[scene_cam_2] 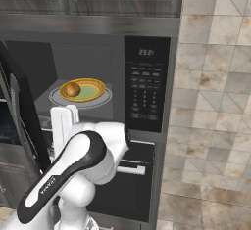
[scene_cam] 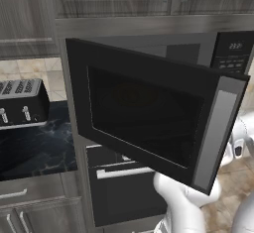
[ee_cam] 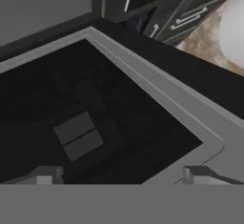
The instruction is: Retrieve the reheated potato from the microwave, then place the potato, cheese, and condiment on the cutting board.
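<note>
The black built-in microwave (scene_cam_2: 112,77) sits in dark wood-grain cabinetry beside a beige tiled wall (scene_cam_2: 215,102), its dark glass door (scene_cam: 149,118) swung wide open. The tool (ee_cam: 119,173) has its dark tips set far apart, empty, right up against the glass door panel with its grey frame. Inside the grey cavity, the small golden-brown oval potato (scene_cam_2: 72,89) rests on a round yellow plate (scene_cam_2: 93,91). A black toaster (scene_cam: 22,103) with a silver top stands on the dark marbled counter (scene_cam: 34,147).
</note>
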You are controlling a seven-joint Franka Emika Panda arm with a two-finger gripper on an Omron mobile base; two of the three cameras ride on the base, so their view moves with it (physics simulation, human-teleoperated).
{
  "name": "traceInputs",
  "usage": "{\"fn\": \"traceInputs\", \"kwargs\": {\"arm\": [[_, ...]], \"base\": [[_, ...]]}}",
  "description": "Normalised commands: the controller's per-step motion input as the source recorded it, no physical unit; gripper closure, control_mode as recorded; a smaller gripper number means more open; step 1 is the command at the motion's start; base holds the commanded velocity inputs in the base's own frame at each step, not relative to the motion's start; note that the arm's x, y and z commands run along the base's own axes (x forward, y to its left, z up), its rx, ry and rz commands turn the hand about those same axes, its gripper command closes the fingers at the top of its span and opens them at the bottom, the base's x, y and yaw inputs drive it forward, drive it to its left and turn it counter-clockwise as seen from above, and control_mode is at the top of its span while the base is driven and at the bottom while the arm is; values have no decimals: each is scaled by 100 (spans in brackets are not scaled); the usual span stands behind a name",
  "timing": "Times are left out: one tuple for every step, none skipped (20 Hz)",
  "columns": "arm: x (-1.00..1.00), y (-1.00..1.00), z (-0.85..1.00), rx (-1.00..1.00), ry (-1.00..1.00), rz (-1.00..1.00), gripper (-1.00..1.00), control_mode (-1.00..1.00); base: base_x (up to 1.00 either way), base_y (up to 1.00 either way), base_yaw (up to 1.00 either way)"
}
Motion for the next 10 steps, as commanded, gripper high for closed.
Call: {"fn": "traceInputs", "kwargs": {"arm": [[-37,34,0,9,12,13,-100,-100],[-38,35,0,9,12,13,-100,-100],[-39,37,0,8,11,12,-100,-100],[-38,37,0,8,11,12,-100,-100],[-41,36,0,9,10,11,-100,-100],[-42,35,0,10,9,12,-100,-100],[-43,35,0,10,9,12,-100,-100],[-44,34,0,10,9,12,-100,-100],[-45,33,0,10,8,12,-100,-100],[-47,31,0,11,7,13,-100,-100]], "base": [[0,0,0],[0,0,0],[0,0,0],[0,0,0],[0,0,0],[0,0,0],[0,0,0],[0,0,0],[0,0,0],[0,0,0]]}}
